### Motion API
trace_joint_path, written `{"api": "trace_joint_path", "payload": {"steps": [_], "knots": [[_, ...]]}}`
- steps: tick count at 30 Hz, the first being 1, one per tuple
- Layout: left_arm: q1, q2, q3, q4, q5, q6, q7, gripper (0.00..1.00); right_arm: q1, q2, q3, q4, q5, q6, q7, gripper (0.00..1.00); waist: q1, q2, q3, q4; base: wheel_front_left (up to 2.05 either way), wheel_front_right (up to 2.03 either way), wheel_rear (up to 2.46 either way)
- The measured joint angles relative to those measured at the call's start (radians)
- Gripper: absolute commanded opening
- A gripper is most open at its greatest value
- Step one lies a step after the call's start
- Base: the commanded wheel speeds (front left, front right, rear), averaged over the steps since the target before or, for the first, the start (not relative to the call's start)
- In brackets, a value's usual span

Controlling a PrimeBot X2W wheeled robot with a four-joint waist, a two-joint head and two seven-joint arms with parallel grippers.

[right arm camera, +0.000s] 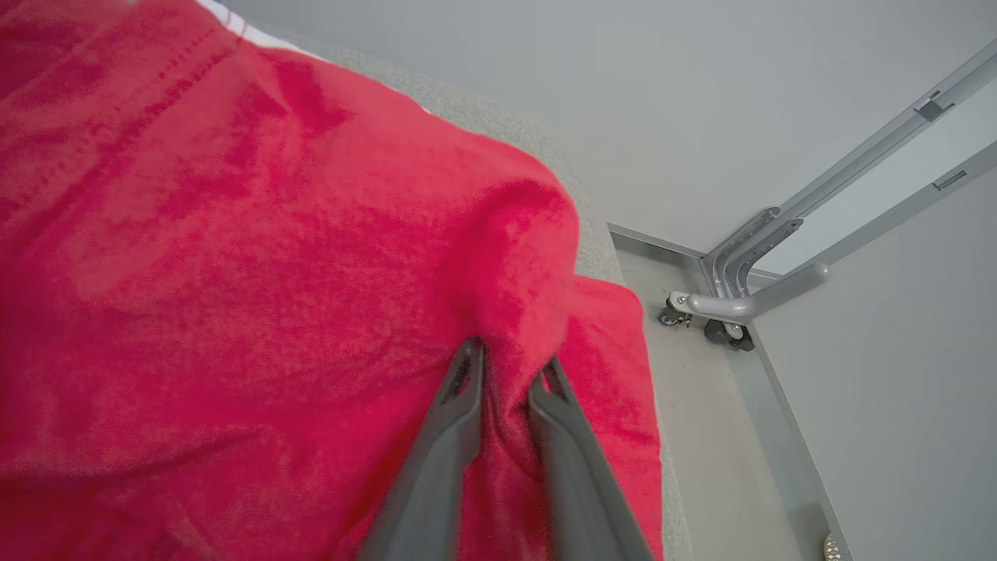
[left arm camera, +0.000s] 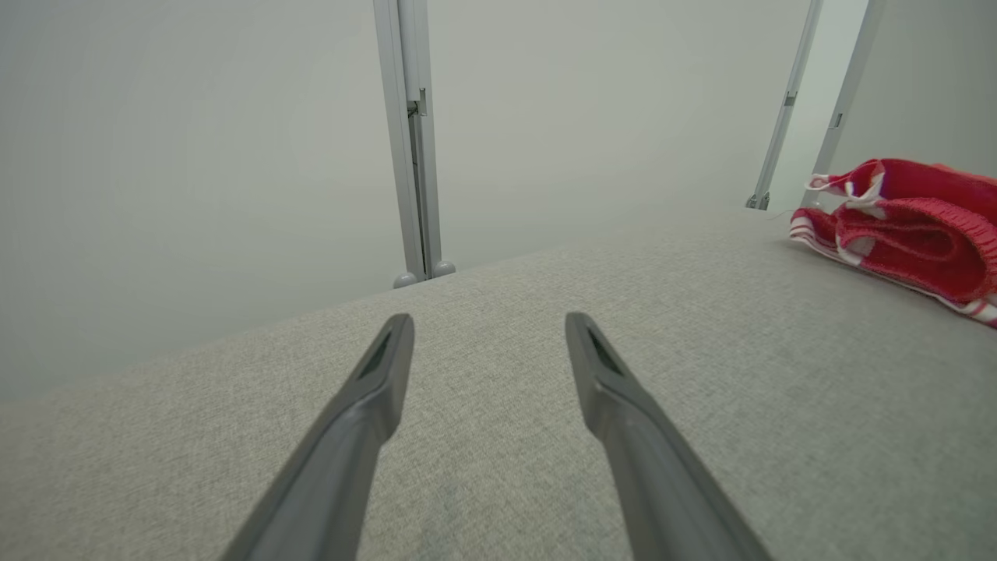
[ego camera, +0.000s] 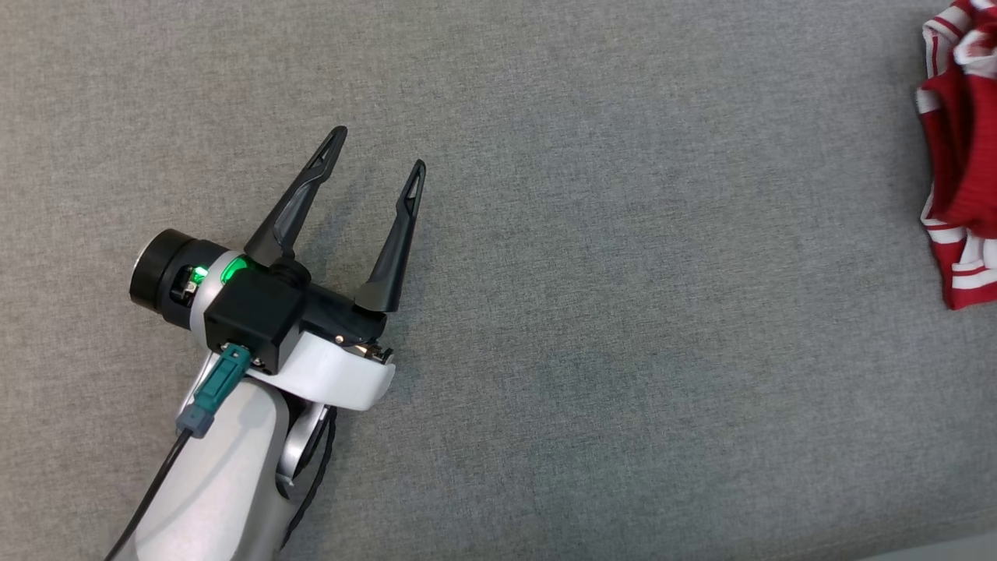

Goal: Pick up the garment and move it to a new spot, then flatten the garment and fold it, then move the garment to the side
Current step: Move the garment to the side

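Note:
The garment (ego camera: 960, 148) is a red knit piece with white stripes, folded at the far right edge of the head view on the grey fabric surface (ego camera: 592, 312). From the left wrist it shows as a folded stack, the garment (left arm camera: 911, 226), at the right. My left gripper (ego camera: 380, 152) hovers open over bare fabric at the left, far from the garment, and its left gripper (left arm camera: 489, 327) has nothing between its fingers. In the right wrist view my right gripper (right arm camera: 510, 362) is opening around a raised fold of the red garment (right arm camera: 273, 257), fingers releasing the cloth.
The surface's right edge (right arm camera: 623, 257) drops to a pale floor with a metal frame leg on casters (right arm camera: 724, 312). Grey metal posts (left arm camera: 413, 140) stand behind the surface's far edge against a plain wall.

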Motion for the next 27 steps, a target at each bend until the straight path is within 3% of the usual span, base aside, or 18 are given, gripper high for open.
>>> {"api": "trace_joint_path", "payload": {"steps": [7,17,21,27], "knots": [[0.007,0.008,0.003,0.012,-0.011,0.005,0.000,1.00,0.020,0.101,-0.166,-0.018,-0.059,0.000,-0.004,1.00,-0.0001,0.0000,-0.036,-0.018,0.00,0.00,0.00],[0.127,0.005,0.038,0.041,-0.070,0.038,-0.009,1.00,0.300,0.385,-0.471,-0.304,-0.207,0.000,-0.004,1.00,-0.0001,0.0000,-0.177,-0.056,0.00,0.00,0.00],[0.160,-0.002,0.051,0.048,-0.086,0.055,-0.016,1.00,0.398,0.480,-0.536,-0.410,-0.272,0.000,-0.004,1.00,0.0000,0.0000,-0.232,-0.049,0.00,0.00,0.00],[0.196,-0.016,0.064,0.061,-0.110,0.072,-0.023,1.00,0.460,0.611,-0.549,-0.523,-0.334,0.000,-0.004,1.00,0.0000,0.0000,-0.275,0.005,0.00,0.00,0.00]]}}
